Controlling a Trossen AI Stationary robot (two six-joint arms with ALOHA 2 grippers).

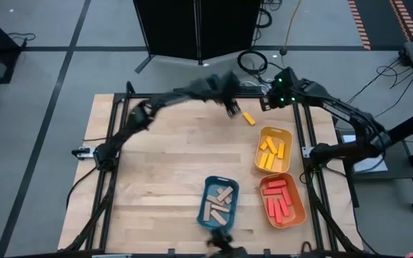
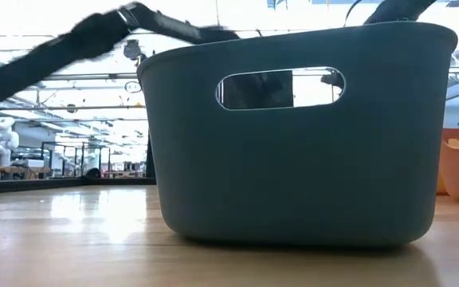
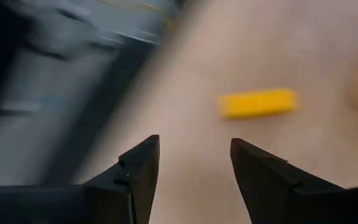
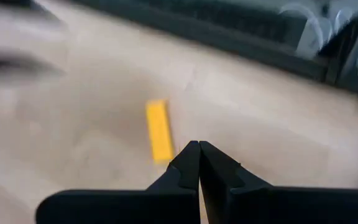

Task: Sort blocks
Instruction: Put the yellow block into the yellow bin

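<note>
Yellow block (image 1: pixel 249 119) loose on table, left gripper (image 1: pixel 231 110) parted empty beside it, right gripper (image 4: pixel 198 163) closed empty.

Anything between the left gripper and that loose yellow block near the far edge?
Nothing visible. The left gripper is open and empty, with bare table between it and the yellow block. The shut right gripper sits close beside the block, not across the path.
</note>
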